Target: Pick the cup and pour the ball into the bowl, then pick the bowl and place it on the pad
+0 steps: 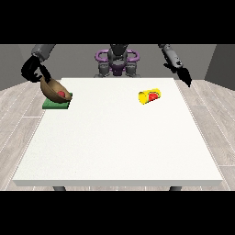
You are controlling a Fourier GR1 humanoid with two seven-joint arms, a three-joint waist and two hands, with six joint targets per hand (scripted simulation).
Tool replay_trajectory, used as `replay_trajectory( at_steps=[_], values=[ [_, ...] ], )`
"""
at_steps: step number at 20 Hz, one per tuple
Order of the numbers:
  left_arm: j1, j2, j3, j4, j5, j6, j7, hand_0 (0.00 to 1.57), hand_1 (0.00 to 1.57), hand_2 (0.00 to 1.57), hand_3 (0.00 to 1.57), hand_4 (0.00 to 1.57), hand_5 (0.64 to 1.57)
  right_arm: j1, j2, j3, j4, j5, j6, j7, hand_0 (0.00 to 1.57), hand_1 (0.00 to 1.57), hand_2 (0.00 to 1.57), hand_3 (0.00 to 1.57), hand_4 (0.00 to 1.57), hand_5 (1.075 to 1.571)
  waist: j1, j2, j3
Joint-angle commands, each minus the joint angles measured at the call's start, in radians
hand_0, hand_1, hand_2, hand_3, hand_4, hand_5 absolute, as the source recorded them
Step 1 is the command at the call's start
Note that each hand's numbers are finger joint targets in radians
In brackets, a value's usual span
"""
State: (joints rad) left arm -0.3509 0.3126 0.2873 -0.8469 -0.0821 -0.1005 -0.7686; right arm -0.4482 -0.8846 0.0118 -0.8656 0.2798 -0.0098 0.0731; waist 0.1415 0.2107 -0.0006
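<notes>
I see the bowl (56, 89) tilted over the pad (56, 104), ball (61, 94) inside, held at its rim by the curled fingers of the hand at the view's left (34, 69); I judge it rigid, light, best gripped there. I can't tell the fingers of the hand at the view's right (182, 73), beyond the cup (149, 96)

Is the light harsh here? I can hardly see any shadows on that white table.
In the front view the light is soft and even: the table shows no glare, and the yellow cup casts hardly any shadow; the bowl throws only a faint shade onto the green pad.
</notes>
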Motion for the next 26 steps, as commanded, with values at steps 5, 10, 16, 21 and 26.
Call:
replay_trajectory(
  at_steps=[5,10,16,21,26],
  values=[
    [-0.03,0.119,0.106,-0.057,0.123,-0.124,-0.07,0.0,0.0,0.0,0.0,0.88,1.196,-0.03,0.035,-0.152,0.219,-0.033,-0.157,-0.198,1.57,1.57,1.57,1.57,1.38,1.56,0.04,0.194,0.0032],
    [-0.002,0.135,0.14,-0.08,0.152,-0.12,-0.054,0.0,0.0,0.0,0.0,0.89,1.192,-0.06,0.125,-0.251,0.286,-0.163,-0.113,-0.224,1.57,1.57,1.57,1.5,1.0,1.451,0.007,0.203,0.004],
    [0.012,0.164,0.162,-0.132,0.183,-0.14,-0.029,0.0,0.0,0.0,0.0,0.86,1.185,-0.138,0.118,-0.389,0.397,-0.293,-0.048,-0.176,1.57,1.57,1.49,1.27,0.25,1.415,-0.003,0.21,0.0041],
    [0.022,0.178,0.183,-0.165,0.221,-0.15,0.025,0.0,0.0,0.0,0.0,0.85,1.176,-0.202,0.01,-0.437,0.447,-0.314,-0.006,-0.173,0.0,0.0,0.64,0.18,0.0,1.238,-0.022,0.211,0.0025],
    [0.116,0.165,0.167,-0.235,0.237,-0.191,0.065,0.0,0.0,0.0,0.0,0.88,1.213,-0.205,-0.035,-0.444,0.501,-0.316,0.048,-0.146,0.0,0.0,0.48,0.03,0.0,1.297,0.003,0.144,0.0023]
  ],
)
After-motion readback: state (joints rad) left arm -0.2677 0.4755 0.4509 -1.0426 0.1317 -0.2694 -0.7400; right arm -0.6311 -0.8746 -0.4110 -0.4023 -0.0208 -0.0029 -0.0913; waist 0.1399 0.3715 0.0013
